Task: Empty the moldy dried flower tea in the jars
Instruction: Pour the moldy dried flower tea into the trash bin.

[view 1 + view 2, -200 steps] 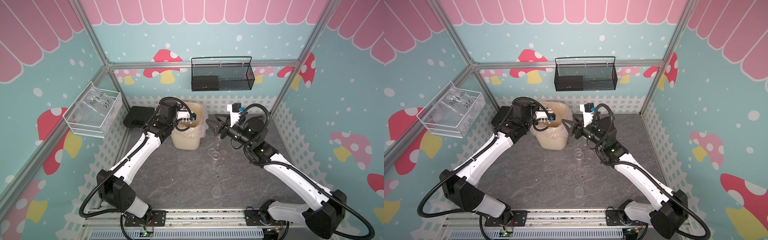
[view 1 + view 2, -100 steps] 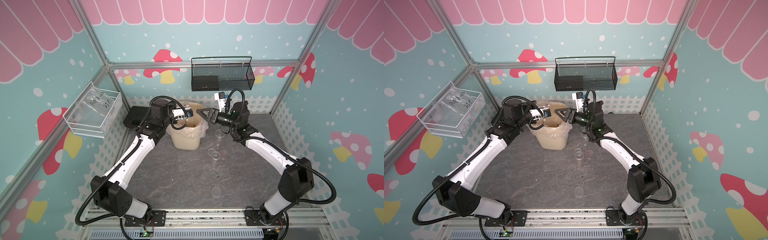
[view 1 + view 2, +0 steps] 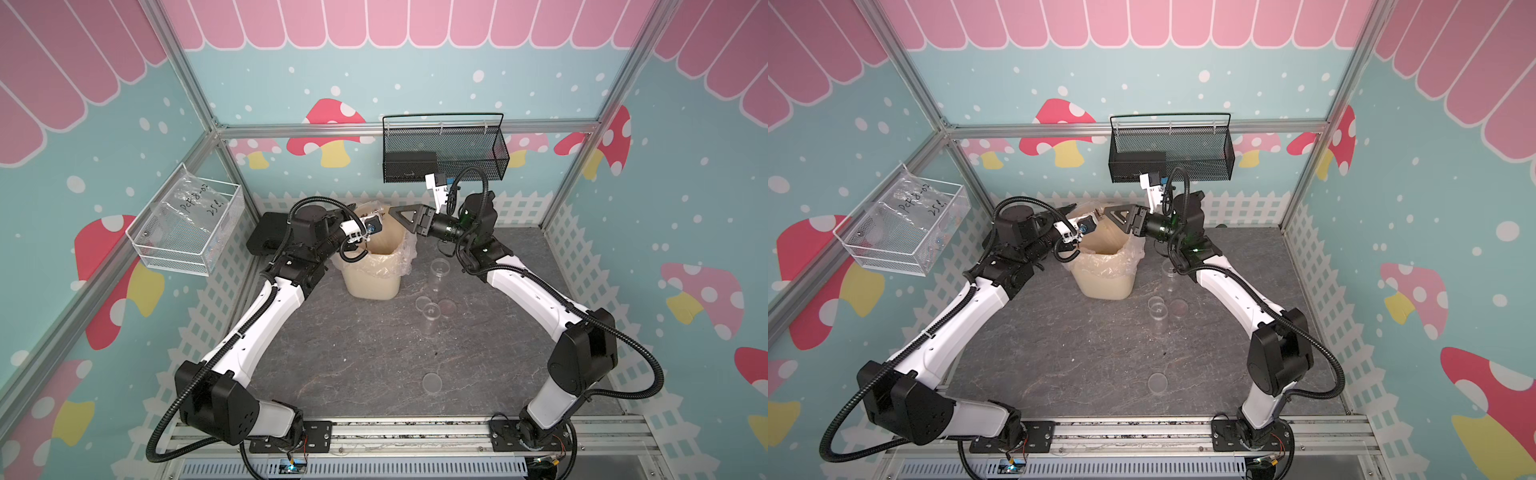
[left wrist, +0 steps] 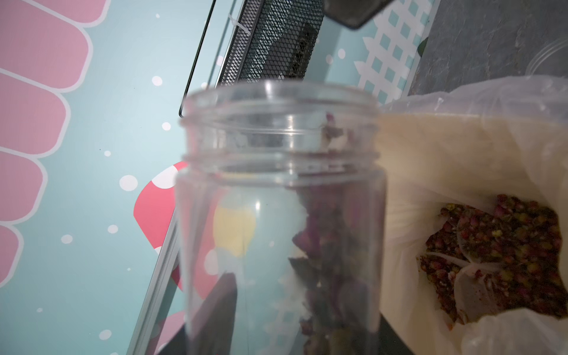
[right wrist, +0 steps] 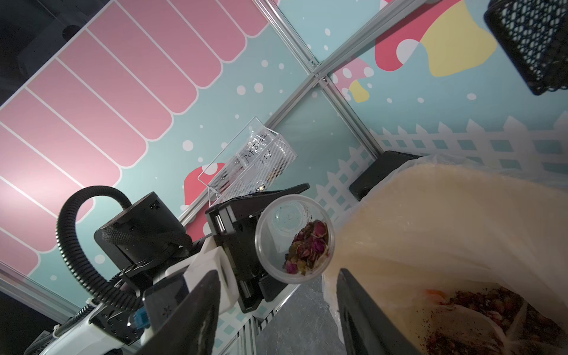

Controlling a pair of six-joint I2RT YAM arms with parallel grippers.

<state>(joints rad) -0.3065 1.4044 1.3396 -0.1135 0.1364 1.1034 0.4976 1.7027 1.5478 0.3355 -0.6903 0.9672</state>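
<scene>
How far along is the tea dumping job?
Done: a far jar and a near jar stand open and look empty; dumped tea lies in the bin. In hand: the left end effector holds a third jar tipped at the bin's rim with leftover tea inside. The right end effector is open, empty. Left: finish that pour.
</scene>
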